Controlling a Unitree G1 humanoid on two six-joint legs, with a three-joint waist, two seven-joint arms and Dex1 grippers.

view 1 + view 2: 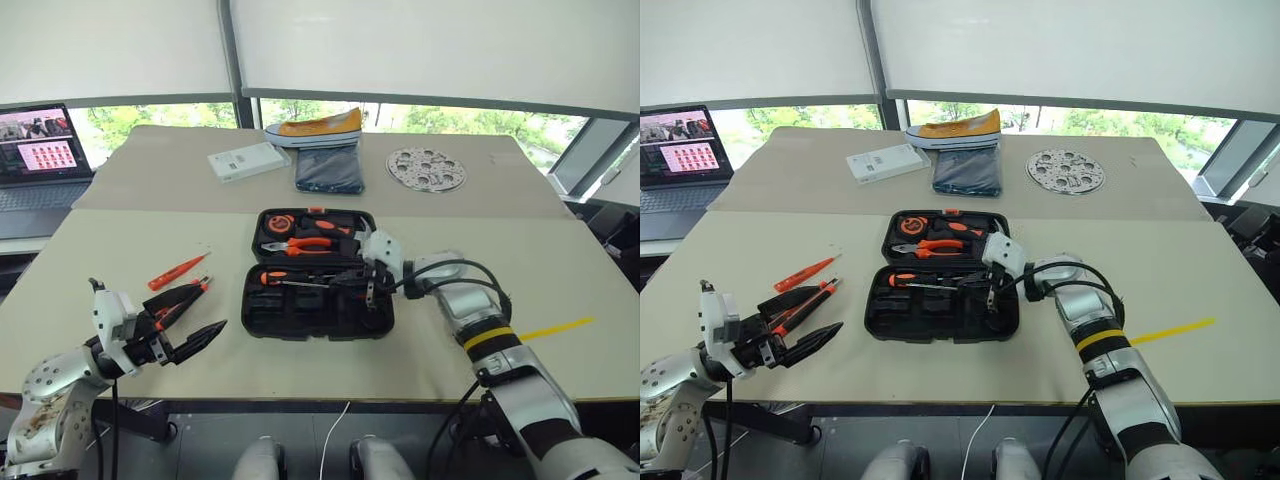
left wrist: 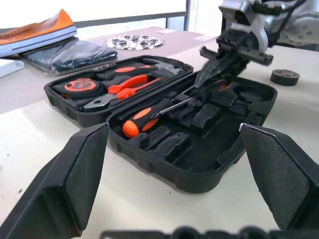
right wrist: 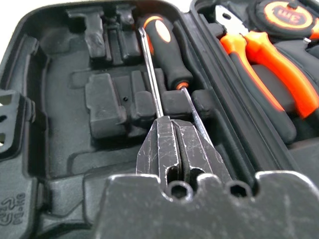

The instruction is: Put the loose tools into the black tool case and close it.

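R gripper (image 1: pixel 368 292) is pinched shut over the black tool case (image 1: pixel 318 315) by a slotted screwdriver (image 2: pixel 149 117), L gripper (image 1: pixel 190 322) wide open, so next imo grab the slim orange screwdriver (image 1: pixel 178 271).

The black tool case (image 1: pixel 318 300) lies open, two black-and-orange screwdrivers (image 1: pixel 285 279) inside, a slim screwdriver and a utility knife loose left.

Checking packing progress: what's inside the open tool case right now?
Tool case: two screwdrivers in the near half; pliers and tape measure in the far half. The right claw covers part of the slots.

"3m" on tape measure (image 3: pixel 282 14)
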